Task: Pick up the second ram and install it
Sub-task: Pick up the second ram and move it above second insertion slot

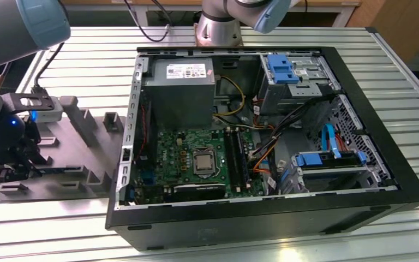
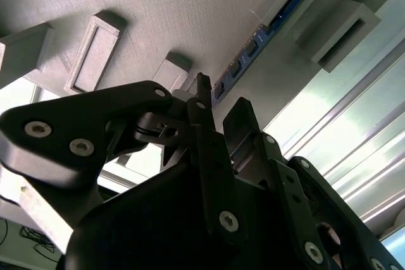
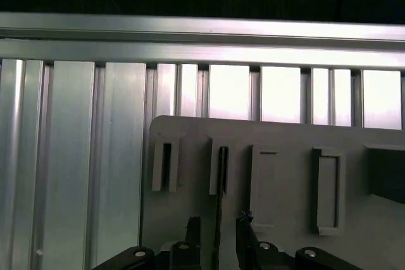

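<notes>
The second ram (image 3: 221, 188) stands on its long edge in the grey plastic fixture block (image 3: 285, 137). In the first wrist view it is seen end-on, as a thin dark line rising out of a narrow upright pocket. In the second wrist view the second ram (image 2: 253, 47) shows its flat face: a long, slim dark board with a row of black chips along it and a bluish strip toward its far end, seated in a slot between raised posts of the fixture.

The tool (image 3: 218, 222) is set over the near end of the stick, and its two black fingers (image 3: 193, 227) are apart – one on each side of the ram, with a sliver of space between each finger and the board. The second wrist view shows the same straddle, the tool (image 2: 219, 99) reaching along the ram's length with nothing clamped.

In the exterior view the tool (image 1: 11, 172) hangs low over the fixture block (image 1: 71, 164), which lies on the ribbed aluminium bench (image 1: 49, 218) at the exterior view's left. Right beside it, toward the exterior view's right, an open computer case (image 1: 268, 218) lies on its side. Inside are a green motherboard (image 1: 187, 147) with a bare processor (image 1: 203, 162), long black memory slots (image 1: 237, 158) just beside it, a grey power supply (image 1: 180, 87), and blue drive brackets (image 1: 282, 68).
</notes>
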`<state>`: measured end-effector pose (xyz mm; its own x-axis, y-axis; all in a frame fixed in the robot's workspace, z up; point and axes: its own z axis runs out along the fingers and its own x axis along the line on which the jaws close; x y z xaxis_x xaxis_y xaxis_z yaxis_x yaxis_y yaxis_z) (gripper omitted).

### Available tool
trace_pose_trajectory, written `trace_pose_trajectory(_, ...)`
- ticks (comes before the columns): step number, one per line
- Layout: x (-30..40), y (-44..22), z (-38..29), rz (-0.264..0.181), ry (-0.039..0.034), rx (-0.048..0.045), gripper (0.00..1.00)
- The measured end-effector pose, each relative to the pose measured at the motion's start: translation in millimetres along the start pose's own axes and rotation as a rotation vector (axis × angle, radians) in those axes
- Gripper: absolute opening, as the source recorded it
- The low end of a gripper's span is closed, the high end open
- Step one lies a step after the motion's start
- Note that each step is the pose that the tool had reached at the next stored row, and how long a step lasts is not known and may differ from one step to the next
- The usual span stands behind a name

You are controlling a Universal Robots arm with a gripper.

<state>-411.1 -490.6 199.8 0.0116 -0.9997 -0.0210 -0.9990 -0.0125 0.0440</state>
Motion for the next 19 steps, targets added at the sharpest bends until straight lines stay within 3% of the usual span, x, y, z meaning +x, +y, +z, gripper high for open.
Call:
trace_pose_trajectory(13,0.0,-0.1,1.6,0.000,0.0000,0.0000,0.36)
trace_pose_trajectory(15,0.0,-0.1,1.7,0.000,0.0000,0.0000,0.35)
trace_pose_trajectory(16,0.0,-0.1,1.7,0.000,0.0000,0.0000,0.27)
trace_pose_trajectory(19,0.0,-0.1,1.8,0.000,0.0000,0.0000,0.27)
